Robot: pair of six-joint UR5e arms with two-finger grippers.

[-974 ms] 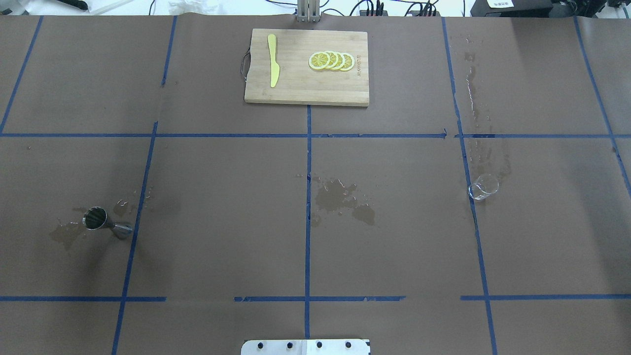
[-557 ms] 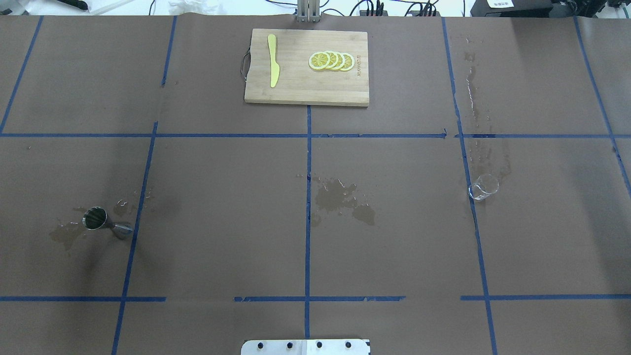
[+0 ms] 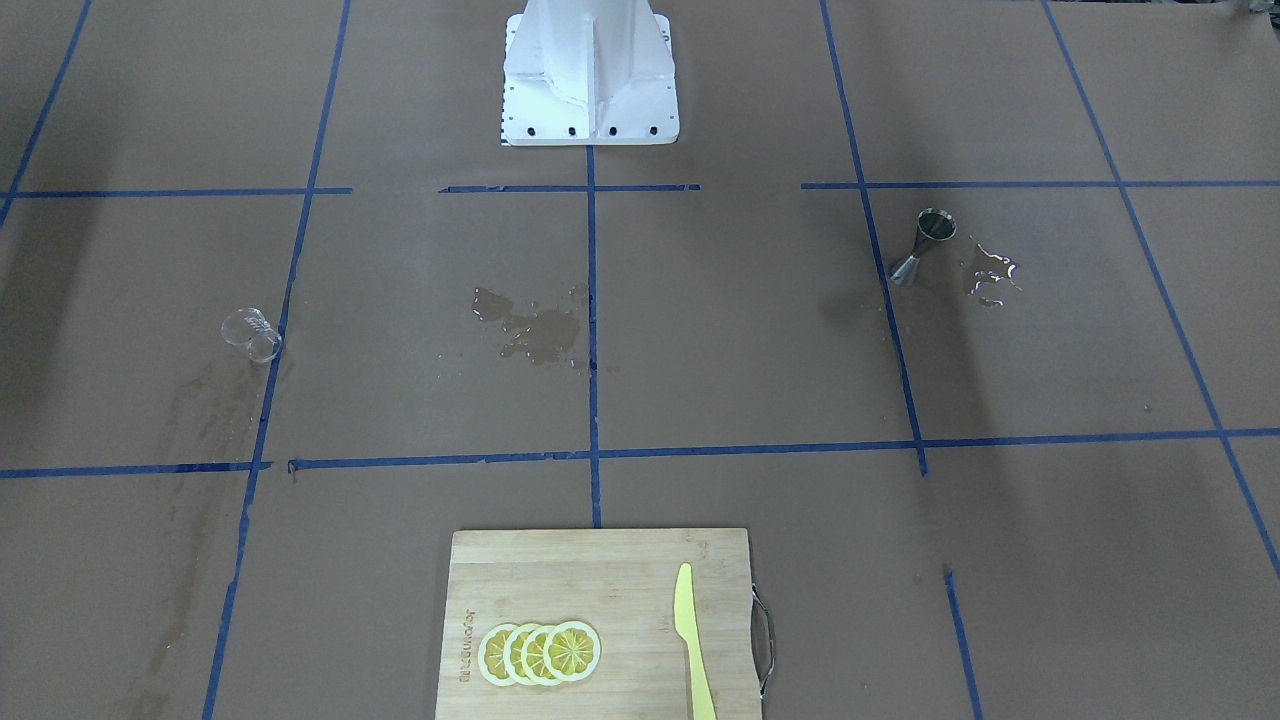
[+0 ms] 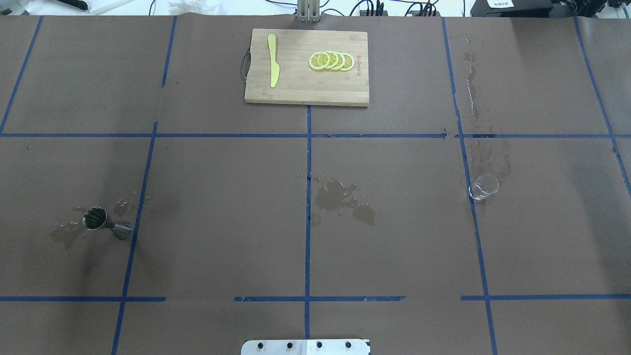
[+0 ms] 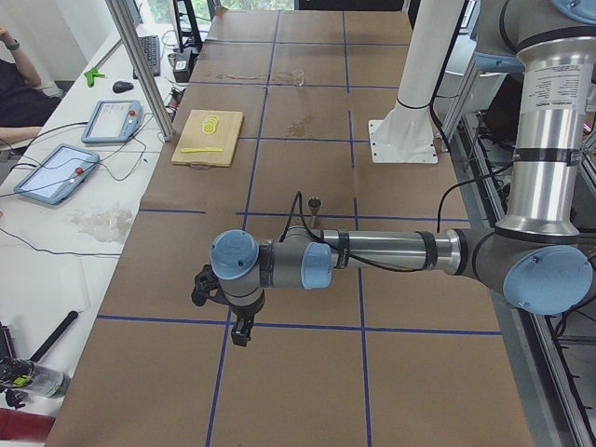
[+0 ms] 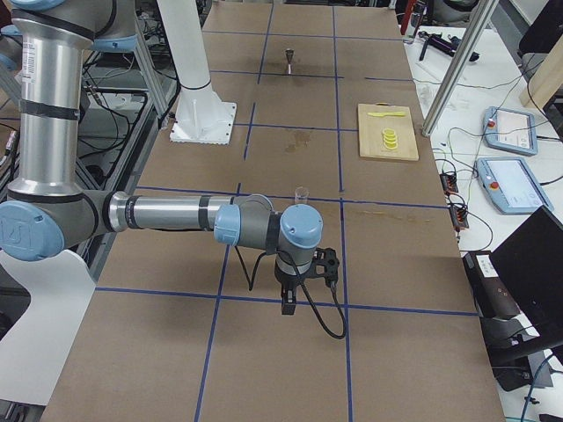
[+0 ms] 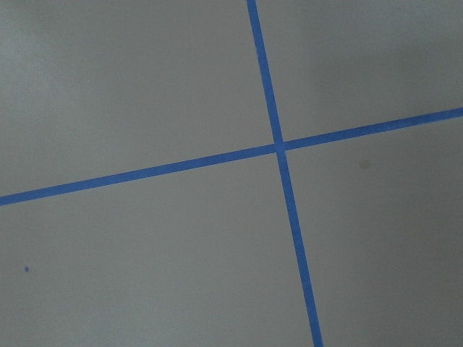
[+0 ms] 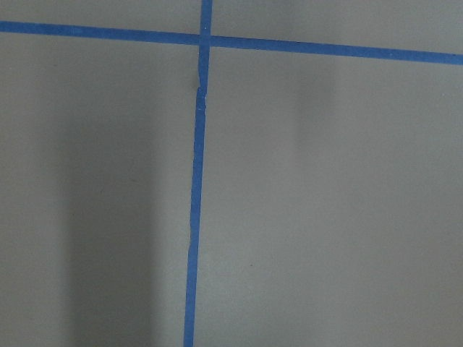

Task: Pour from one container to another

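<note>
Cutting board's (image 4: 296,91) stamp is unreadable. Robot-side of it stand the glass cup (image 4: 483,187), rightward, and the jigger (image 4: 106,224), leftward — both upright, axes vertical. Left pincer (image 5: 239,330) and right pincer (image 6: 287,303): both spread wide.

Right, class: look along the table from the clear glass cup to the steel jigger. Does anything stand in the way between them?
Nothing solid does. Between the glass cup and the jigger lies only a flat wet patch, about midway. The cutting board lies well off that line, towards the table's far edge.
</note>
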